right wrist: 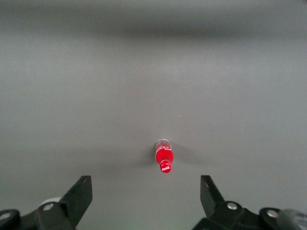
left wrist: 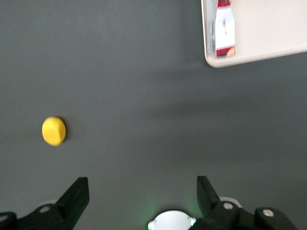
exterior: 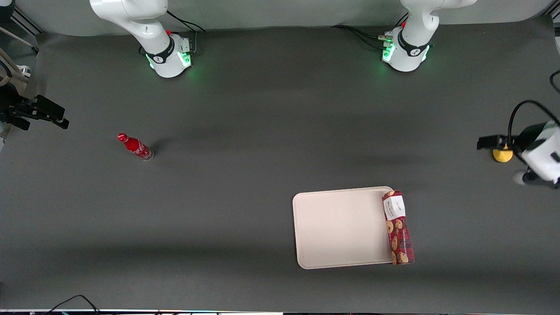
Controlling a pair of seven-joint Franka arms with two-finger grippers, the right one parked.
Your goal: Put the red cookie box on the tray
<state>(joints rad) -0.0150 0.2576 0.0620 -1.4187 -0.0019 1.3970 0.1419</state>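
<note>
Our tool (left wrist: pixel 142 199), the two-finger black gripper of the working left arm, hangs above the bare dark-grey worktop (exterior: pixel 245 131) at the working arm's end, near a small round yellow object (exterior: pixel 502 155) and well apart from the tray. Its fingers (left wrist: pixel 77 195) are spread wide with nothing between them, so we hold nothing.

The long narrow dark-red cardboard cookie box (exterior: pixel 398 227), printed with chocolate-chip cookies and carrying a white label at one end, lies along the edge of the large flat cream-white rectangular tray (exterior: pixel 341 227) that faces the working arm. From the front view it appears to sit on or against that low rim; we cannot tell for certain how much of it rests inside. The wrist view shows its label end (left wrist: pixel 223 28) within the tray's rounded corner, which suggests it is at least partly on the tray. We judge the placement done or nearly so, and the wide-open tool held high and away fits a release, clear of the box so as not to nudge it.

A small red soda bottle (exterior: pixel 135 147) stands toward the parked arm's end of the worktop, far from all this.
</note>
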